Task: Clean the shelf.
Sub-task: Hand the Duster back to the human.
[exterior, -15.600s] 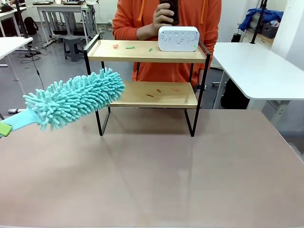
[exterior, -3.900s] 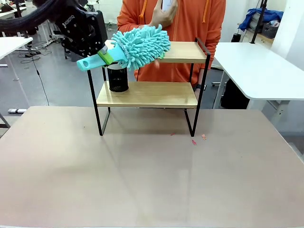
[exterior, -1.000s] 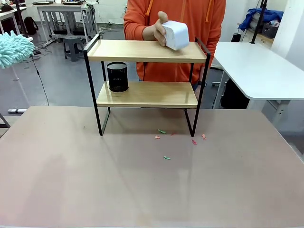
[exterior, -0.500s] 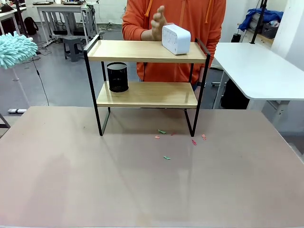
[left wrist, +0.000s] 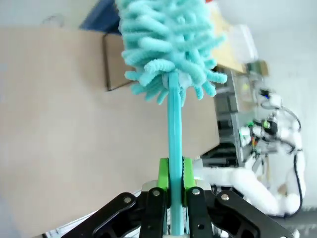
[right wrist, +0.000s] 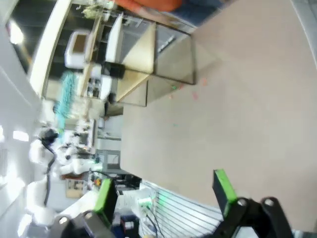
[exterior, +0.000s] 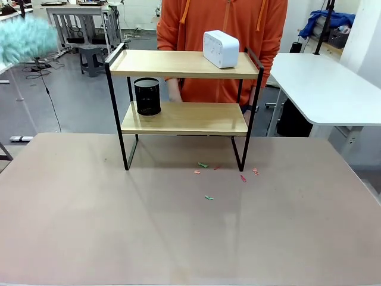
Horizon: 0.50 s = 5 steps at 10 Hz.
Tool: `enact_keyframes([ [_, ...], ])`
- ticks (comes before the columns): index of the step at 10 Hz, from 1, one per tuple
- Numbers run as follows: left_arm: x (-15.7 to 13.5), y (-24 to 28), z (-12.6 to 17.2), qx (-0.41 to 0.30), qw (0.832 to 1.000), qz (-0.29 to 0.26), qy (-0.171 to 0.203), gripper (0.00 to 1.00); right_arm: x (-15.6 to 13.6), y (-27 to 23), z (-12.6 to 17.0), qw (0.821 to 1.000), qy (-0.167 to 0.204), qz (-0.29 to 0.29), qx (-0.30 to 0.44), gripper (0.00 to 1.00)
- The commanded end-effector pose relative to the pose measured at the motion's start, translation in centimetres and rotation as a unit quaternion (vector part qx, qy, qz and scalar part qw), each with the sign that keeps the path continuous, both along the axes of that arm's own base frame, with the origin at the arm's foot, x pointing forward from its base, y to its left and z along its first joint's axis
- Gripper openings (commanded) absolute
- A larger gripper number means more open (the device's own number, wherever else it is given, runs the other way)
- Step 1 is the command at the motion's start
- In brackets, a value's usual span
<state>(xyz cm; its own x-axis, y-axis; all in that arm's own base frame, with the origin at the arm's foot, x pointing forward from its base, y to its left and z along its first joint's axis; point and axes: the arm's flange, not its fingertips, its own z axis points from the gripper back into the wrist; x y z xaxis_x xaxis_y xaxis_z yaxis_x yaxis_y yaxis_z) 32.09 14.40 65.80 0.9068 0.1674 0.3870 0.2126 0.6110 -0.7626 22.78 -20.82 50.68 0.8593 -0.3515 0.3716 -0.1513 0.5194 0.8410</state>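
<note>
The shelf (exterior: 172, 64) stands upright at the far middle of the table (exterior: 119, 226). Its long boards run left to right. A white box (exterior: 221, 49) sits on top and a black cup (exterior: 147, 96) sits below. Small scraps (exterior: 209, 197) lie in front. The left gripper (left wrist: 171, 176) pinches the stick of a fluffy blue duster (left wrist: 168, 44), which points straight away from it. From the front the duster is a blur, cut off at the top left. The right gripper (right wrist: 164, 192) is spread wide, holding nothing.

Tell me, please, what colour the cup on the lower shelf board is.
Black; the cylindrical cup shows best in the front view.
</note>
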Motion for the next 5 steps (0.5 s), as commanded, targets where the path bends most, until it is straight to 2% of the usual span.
enact_keyframes([
  [1,-3.5,0.0,3.8,-0.051,0.984,-0.147,-0.084,0.12,1.6,4.5,8.6,0.993,-0.099,0.053,-0.021,1.0],
  [2,-4.3,-1.4,3.8,-0.045,0.966,-0.242,-0.079,0.12,2.6,8.5,9.6,0.989,-0.132,0.073,-0.004,1.0],
  [3,-4.2,-4.4,3.2,-0.016,0.933,-0.355,-0.047,0.12,3.2,13.1,9.0,0.981,-0.156,0.11,0.037,1.0],
  [4,-3.2,-9.0,2.7,0.02,0.897,-0.441,-0.013,0.12,2.8,17.2,7.5,0.979,-0.148,0.118,0.073,1.0],
  [5,-2.3,-12.8,2.0,0.055,0.871,-0.489,0.006,0.12,1.8,20.1,5.6,0.979,-0.137,0.127,0.081,1.0],
])
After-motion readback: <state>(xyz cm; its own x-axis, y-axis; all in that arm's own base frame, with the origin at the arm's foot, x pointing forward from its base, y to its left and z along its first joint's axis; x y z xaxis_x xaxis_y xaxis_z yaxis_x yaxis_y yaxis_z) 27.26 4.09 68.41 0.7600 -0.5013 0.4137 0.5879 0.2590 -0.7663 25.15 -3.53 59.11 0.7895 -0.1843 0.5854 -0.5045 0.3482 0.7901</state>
